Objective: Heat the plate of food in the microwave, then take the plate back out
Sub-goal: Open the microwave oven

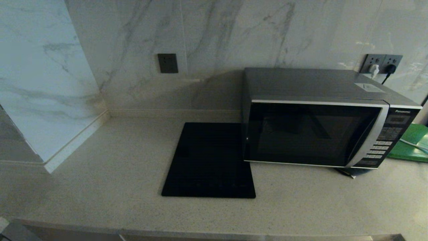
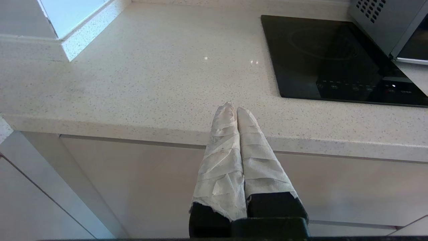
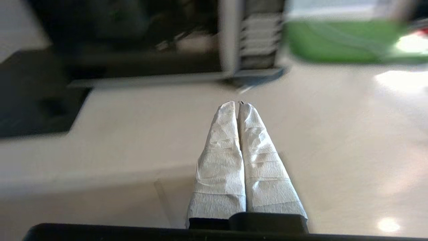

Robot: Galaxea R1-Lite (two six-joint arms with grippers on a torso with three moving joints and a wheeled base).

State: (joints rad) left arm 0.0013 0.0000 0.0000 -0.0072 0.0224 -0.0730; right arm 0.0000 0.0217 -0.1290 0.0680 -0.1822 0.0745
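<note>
1. Desk (image 1: 110,180): pale speckled stone, running along a marbled wall; a step of wall juts in at the far left corner.
2. The microwave (image 1: 314,134): dark grey, stands at the back right of the desk, against the wall. Black glass door shut, silver trim curving down beside the button panel at its right end. Interior too dark to read; the plate of food is not visible in any view, and whether it sits inside cannot be told.
3. Black slab (image 1: 209,160): flat, set in the desk just left of the microwave, reaching from near the wall toward the front edge.
4. Green board (image 1: 413,144): flat, at the right edge of the desk, beyond the microwave's button panel.
5. Wall sockets (image 1: 383,63): above the microwave's back right corner, two plugs in.
6. Right tool (image 3: 238,104): wrapped fingers pressed together, holding nothing, over the desk's front edge, pointing at the microwave's front right corner.
7. Left tool (image 2: 234,108): wrapped fingers pressed together, empty, parked at the front edge of the desk, left of the slab.
</note>
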